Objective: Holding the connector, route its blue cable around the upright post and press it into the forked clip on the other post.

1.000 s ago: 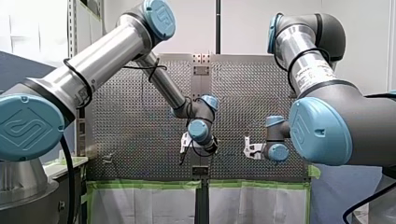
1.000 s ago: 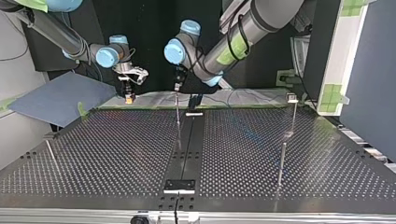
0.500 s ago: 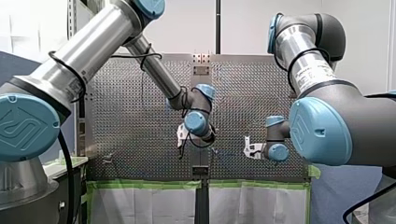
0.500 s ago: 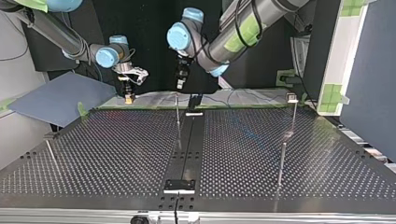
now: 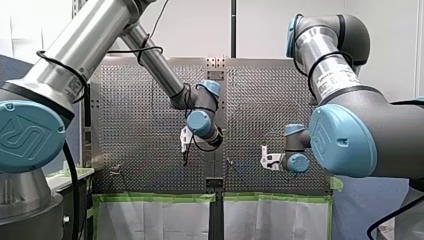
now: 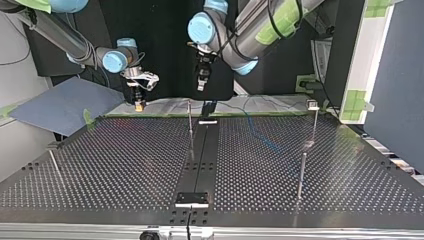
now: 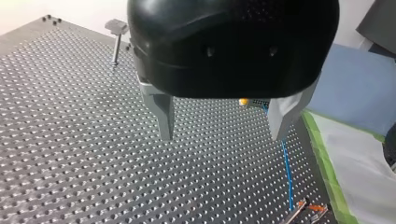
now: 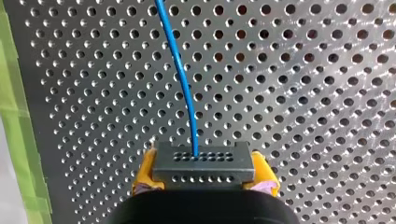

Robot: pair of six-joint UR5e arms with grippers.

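A dull grey metal table (image 8: 303, 70), drilled all over with small round holes, spreads under both arms. At the far edge of the top view's left half, a flat, dark, rectangular connector (image 8: 204, 163) with two rows of tiny sockets sits pinched between the yellow pads (image 8: 145, 172) of my right gripper (image 6: 138, 104), its long axis across the fingers, and a thin, smooth blue cable (image 8: 180, 79) runs from its face straight ahead with a soft bend. My left gripper (image 7: 223, 126) hangs above the table, black-bodied, its grey wedge-shaped metal fingers (image 7: 163, 116) spread wide on nothing.
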